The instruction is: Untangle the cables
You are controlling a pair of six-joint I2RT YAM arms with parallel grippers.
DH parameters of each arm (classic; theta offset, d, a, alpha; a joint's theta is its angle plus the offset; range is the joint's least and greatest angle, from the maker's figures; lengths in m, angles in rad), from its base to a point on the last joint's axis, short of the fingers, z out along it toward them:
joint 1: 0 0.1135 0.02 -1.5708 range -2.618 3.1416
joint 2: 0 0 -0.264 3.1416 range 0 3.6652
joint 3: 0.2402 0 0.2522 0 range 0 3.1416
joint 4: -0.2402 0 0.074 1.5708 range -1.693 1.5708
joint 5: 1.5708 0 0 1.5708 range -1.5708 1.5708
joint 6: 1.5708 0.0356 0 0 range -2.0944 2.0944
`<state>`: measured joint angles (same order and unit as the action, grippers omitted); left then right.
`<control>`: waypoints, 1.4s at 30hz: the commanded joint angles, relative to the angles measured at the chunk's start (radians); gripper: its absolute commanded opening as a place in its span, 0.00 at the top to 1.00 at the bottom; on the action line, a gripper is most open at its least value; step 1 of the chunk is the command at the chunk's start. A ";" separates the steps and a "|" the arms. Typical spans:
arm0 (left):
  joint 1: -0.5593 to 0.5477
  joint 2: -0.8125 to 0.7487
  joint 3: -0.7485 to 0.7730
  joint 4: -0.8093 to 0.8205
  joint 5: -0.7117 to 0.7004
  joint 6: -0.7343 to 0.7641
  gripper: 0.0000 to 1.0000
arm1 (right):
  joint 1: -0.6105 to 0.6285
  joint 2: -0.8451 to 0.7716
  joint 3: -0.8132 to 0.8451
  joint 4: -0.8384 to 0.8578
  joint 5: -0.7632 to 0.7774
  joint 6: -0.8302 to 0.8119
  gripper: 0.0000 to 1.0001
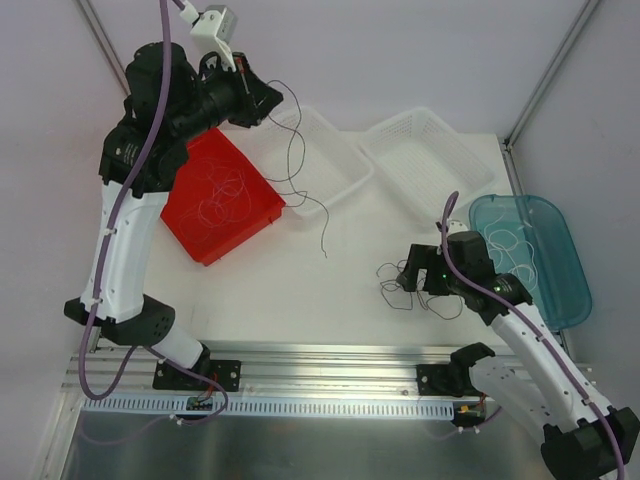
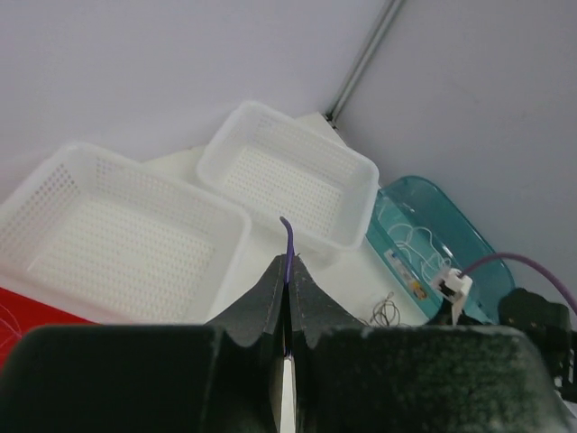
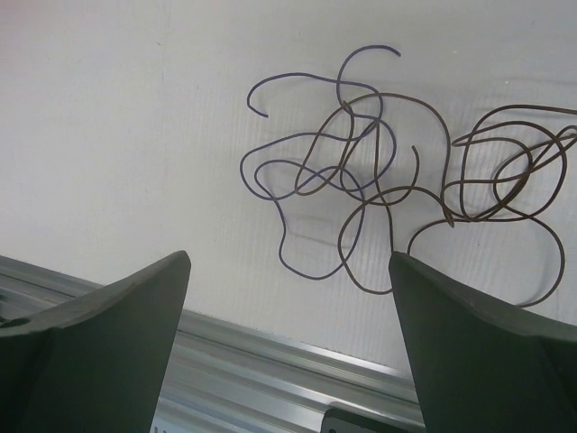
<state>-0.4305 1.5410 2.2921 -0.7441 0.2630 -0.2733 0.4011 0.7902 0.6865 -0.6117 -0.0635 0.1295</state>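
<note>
The left gripper pinches a purple wire above a white basket, while the right gripper hovers spread wide over a seemingly knotted purple-and-brown wire tangle.

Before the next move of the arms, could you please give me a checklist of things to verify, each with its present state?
1. Left gripper shut on the purple cable: ok.
2. Right gripper open over the tangle: ok.
3. Purple cable apart from the tangle, in the top view: ok.
4. Strands of the tangle separated from each other: not ok, they cross in many places.
5. Lower end of the purple cable off the table: cannot tell.
</note>
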 commanded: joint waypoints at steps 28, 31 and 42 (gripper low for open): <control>0.038 0.567 -0.025 0.525 -0.289 0.198 0.78 | 0.007 -0.014 -0.025 0.000 0.024 -0.018 0.03; 0.038 0.582 -0.066 0.525 -0.265 0.164 0.64 | 0.005 -0.012 -0.018 -0.013 0.036 -0.025 0.03; 0.012 0.225 -0.413 0.519 -0.182 0.063 0.09 | 0.007 0.004 0.033 -0.085 0.142 -0.039 0.03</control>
<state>-0.4004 1.9957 1.9484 -0.2714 0.0292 -0.1612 0.4030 0.7811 0.6704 -0.6632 0.0143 0.1024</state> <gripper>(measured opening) 0.888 0.971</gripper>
